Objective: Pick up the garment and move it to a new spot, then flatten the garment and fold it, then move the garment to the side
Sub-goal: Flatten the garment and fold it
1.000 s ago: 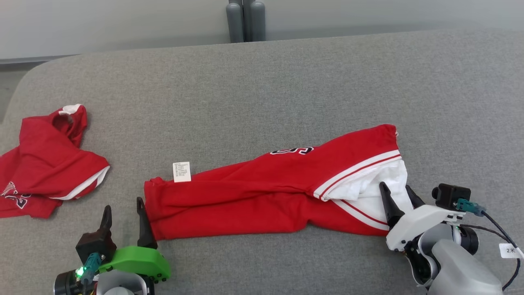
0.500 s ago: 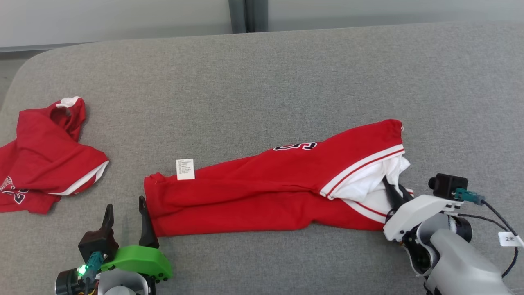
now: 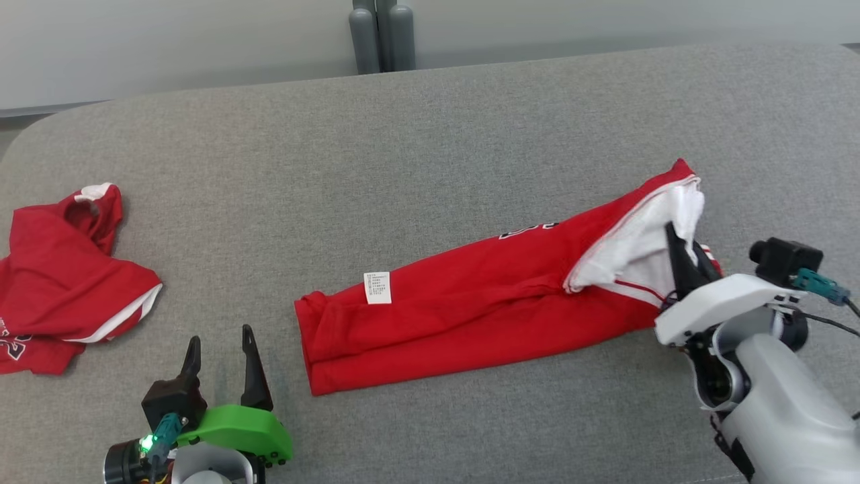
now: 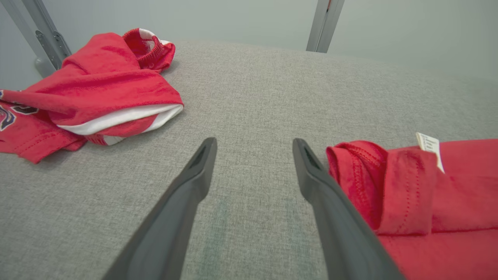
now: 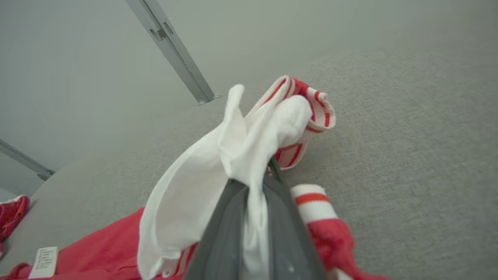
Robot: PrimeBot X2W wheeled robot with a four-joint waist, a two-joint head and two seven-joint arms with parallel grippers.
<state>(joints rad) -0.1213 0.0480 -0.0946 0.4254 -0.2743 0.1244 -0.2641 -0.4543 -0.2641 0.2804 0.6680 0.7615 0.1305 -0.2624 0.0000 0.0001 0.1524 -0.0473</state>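
Grey fabric table (image 3: 470, 121), red garment (image 3: 470, 302) laid across its middle.
Its white lining was pinched by the clenched right end effector (image 3: 677, 243); the left end effector (image 3: 221, 335) was left released near the hem.

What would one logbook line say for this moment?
right gripper: shut on garment | left gripper: open, empty | other garment: at left, untouched

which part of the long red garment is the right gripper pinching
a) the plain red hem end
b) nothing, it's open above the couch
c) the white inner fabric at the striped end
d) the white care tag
C: the right gripper has its two fingers closed together on the white lining that spills out of the striped end of the garment.
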